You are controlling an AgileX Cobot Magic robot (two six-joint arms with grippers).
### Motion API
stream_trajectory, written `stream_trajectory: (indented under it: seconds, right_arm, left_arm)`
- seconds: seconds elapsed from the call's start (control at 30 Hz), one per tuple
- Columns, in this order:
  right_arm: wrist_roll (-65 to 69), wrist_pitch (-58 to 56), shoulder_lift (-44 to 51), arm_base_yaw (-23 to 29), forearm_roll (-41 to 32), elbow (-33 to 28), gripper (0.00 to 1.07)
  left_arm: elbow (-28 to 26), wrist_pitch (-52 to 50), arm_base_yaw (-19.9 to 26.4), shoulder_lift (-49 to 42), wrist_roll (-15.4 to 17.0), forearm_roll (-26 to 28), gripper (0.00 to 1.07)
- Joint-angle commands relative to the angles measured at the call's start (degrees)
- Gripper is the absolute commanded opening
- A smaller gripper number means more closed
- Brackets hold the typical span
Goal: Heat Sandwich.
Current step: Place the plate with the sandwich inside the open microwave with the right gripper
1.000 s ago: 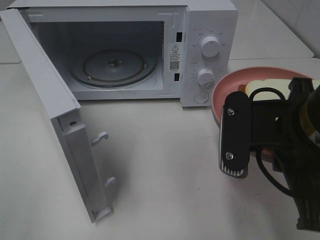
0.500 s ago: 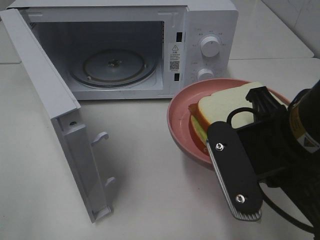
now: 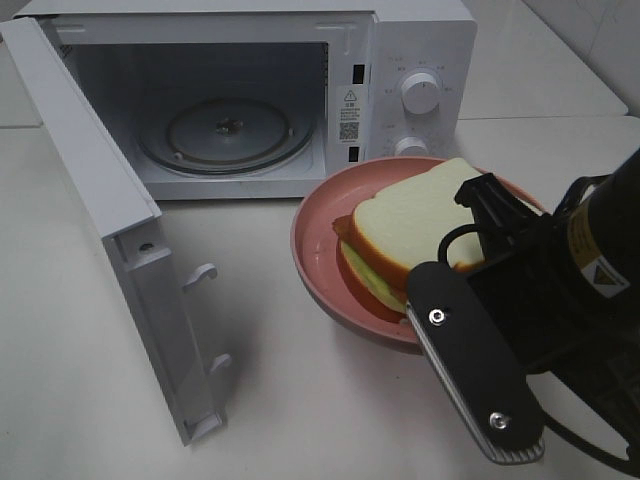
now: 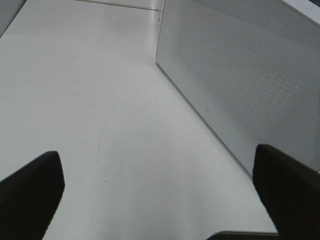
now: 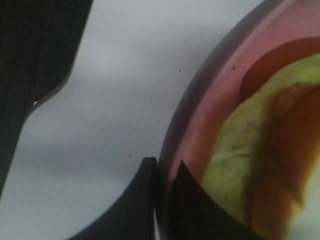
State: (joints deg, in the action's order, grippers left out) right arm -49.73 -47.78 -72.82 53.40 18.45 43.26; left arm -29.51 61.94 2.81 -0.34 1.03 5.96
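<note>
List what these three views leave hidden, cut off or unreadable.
- Exterior high: the right arm covers the near rim of the plate and part of the sandwich.
- Exterior high: the warning sticker on the microwave is too small to read.
- Right wrist: sandwich blurred, cut by the frame edge.
- Left wrist: left pincer fingers cut by the edges.

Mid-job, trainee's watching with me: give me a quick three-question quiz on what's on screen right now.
1. True or false: the microwave door stands open.
2. The right gripper is shut on: A the sandwich, B the plate rim, C the door.
3. Fill in: the left gripper has its jaws ____.
Key: 1 true; 2 B; 3 open.
</note>
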Motion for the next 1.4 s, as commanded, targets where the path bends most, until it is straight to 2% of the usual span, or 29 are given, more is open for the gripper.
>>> stream_trajectory:
  seconds: [0.03,0.23,0.57,0.63,1.03,1.4]
  right_arm:
    - [-11.0,2.9,0.5,-4.2,-1.8,0.2,0.0]
    - [-26.5,5.8,0.5,-9.5,-6.8,0.2,0.0]
    - [-39.0,8.9,-0.9,-17.2,-11.7,0.2,0.0]
    - [-41.0,8.9,-1.0,-17.6,-13.5,0.2,0.0]
    - [-40.8,12.1,-1.9,-17.9,-13.3,0.2,0.0]
    - [-41.3,16.8,-7.7,-17.9,-13.3,1.9,0.0]
  left_arm:
    - [0.1,-0.9,0.1,-0.9,0.3,0.5,0.97]
    - [0.1,-0.9,0.1,-0.9,0.3,0.5,0.97]
    - [0.1,-0.9,0.1,-0.9,0.3,0.5,0.97]
    - [0.1,-0.9,0.1,-0.9,0.3,0.5,0.97]
    - [0.1,-0.9,0.1,-0.9,0.3,0.5,0.97]
    - [0.1,-0.9,0.1,-0.9,0.3,0.5,0.97]
